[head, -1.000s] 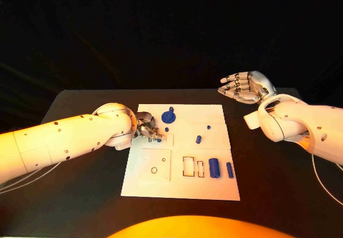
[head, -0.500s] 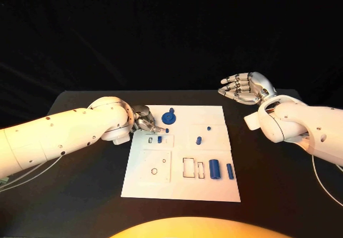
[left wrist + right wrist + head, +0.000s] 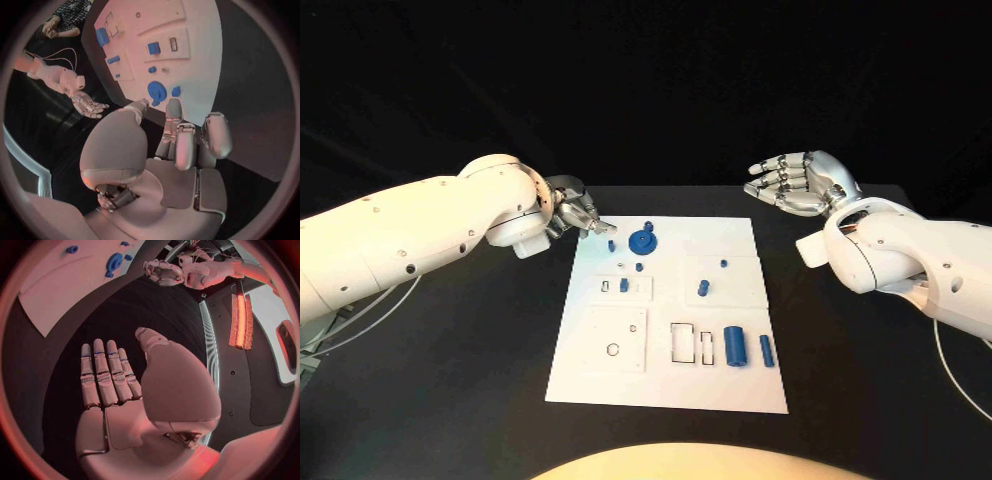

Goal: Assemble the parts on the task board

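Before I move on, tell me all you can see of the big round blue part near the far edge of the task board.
The round blue part looks like a flat plastic disc with a raised centre and a small knob on its far rim. It sits on the white task board near its far edge. A smaller blue piece lies beside it. The left hand hovers close by, not touching it.

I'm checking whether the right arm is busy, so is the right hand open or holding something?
Open. The right hand holds nothing: its fingers lie straight and empty in the right wrist view, off the task board.
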Robot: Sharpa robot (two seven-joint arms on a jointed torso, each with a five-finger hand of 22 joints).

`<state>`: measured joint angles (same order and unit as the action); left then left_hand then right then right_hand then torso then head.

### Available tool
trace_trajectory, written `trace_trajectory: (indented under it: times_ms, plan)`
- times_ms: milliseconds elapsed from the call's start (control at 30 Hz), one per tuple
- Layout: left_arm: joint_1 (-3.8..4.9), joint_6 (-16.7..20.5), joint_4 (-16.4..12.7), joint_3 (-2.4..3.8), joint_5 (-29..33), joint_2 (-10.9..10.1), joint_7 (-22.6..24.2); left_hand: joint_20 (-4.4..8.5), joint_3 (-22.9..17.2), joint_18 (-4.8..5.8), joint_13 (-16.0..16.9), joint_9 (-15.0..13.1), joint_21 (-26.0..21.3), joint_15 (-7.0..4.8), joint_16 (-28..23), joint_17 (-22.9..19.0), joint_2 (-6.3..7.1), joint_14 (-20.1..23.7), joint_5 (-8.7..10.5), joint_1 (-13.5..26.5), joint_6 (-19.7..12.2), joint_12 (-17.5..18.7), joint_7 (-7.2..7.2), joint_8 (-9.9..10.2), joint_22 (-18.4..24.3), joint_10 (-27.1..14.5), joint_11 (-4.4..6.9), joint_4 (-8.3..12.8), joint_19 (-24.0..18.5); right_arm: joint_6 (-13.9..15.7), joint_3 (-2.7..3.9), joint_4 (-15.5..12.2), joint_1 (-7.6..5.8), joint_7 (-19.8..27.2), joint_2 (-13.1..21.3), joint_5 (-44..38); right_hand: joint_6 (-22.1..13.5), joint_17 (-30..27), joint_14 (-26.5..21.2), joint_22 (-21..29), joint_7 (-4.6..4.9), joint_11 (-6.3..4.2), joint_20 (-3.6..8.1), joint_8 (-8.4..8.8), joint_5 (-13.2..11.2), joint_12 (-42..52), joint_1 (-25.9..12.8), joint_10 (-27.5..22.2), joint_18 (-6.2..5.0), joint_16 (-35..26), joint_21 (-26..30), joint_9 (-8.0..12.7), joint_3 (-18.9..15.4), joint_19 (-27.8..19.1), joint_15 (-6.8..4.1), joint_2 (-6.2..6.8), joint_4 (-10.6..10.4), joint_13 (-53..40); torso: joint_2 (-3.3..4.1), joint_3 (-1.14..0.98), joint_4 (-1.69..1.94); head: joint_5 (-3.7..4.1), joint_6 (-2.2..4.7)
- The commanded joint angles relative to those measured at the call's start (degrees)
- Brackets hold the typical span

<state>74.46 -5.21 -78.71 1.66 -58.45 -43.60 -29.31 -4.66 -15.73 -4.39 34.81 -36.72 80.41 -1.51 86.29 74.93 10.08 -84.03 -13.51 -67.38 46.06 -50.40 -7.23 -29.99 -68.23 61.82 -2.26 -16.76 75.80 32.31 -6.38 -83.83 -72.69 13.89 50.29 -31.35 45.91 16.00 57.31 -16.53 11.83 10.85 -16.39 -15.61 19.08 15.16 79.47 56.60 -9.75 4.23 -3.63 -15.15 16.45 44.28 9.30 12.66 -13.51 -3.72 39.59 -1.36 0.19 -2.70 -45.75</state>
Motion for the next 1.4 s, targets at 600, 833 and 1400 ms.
trace_trajectory:
  times_ms: [600,833,1400]
  plan:
    - [0.52,-5.8,15.2,-1.64,-0.4,8.5,1.5,-0.52,1.6,-0.31,-0.9,1.2,-0.3,0.46,-0.3,7.8,-0.47,-3.4,0.31,2.3,1.5,-0.1,0.40,-0.1,-0.3,0.0,-0.27,-0.2,0.2,-1.5,0.02,-0.3,0.02,1.1,-0.1,0.2,0.5,-0.3,1.1,0.3,2.56,-0.04,0.31,0.34,0.3,-0.5,0.6,0.3,-0.82,0.5,-0.3,0.2,0.2,0.6,-0.29,-0.57,0.4,0.1,0.44,0.13,-0.21,-0.38,0.61]
    - [0.30,-6.2,17.3,-2.03,0.5,10.0,2.0,-0.39,2.7,-0.12,-1.2,1.3,0.2,0.20,0.2,8.5,-1.10,-3.7,0.61,3.6,2.5,-0.4,0.79,-0.7,-1.3,0.4,0.06,-0.2,0.9,-1.4,0.02,-0.1,0.02,1.1,-0.3,0.2,0.5,-0.3,1.1,0.4,2.56,-0.04,0.31,0.34,0.3,-0.5,0.6,0.3,-0.82,0.5,-0.3,0.2,0.3,0.6,-0.29,-0.59,0.4,0.1,0.64,0.08,-0.35,-0.65,0.71]
    - [0.18,-9.5,17.8,-2.58,1.4,10.9,1.8,0.24,4.2,0.24,-1.7,0.8,1.1,-0.62,0.8,9.5,-2.18,-4.2,0.82,3.7,4.8,-1.0,1.93,-2.0,-3.1,1.9,1.05,-0.1,2.1,-1.5,0.02,0.2,0.03,1.1,-0.7,0.2,0.5,-0.4,1.1,0.5,2.55,-0.05,0.31,0.35,0.5,-0.5,0.6,0.4,-0.79,0.5,-0.3,0.2,0.3,0.6,-0.29,-0.63,0.4,0.1,0.52,0.07,-0.31,-0.53,0.51]
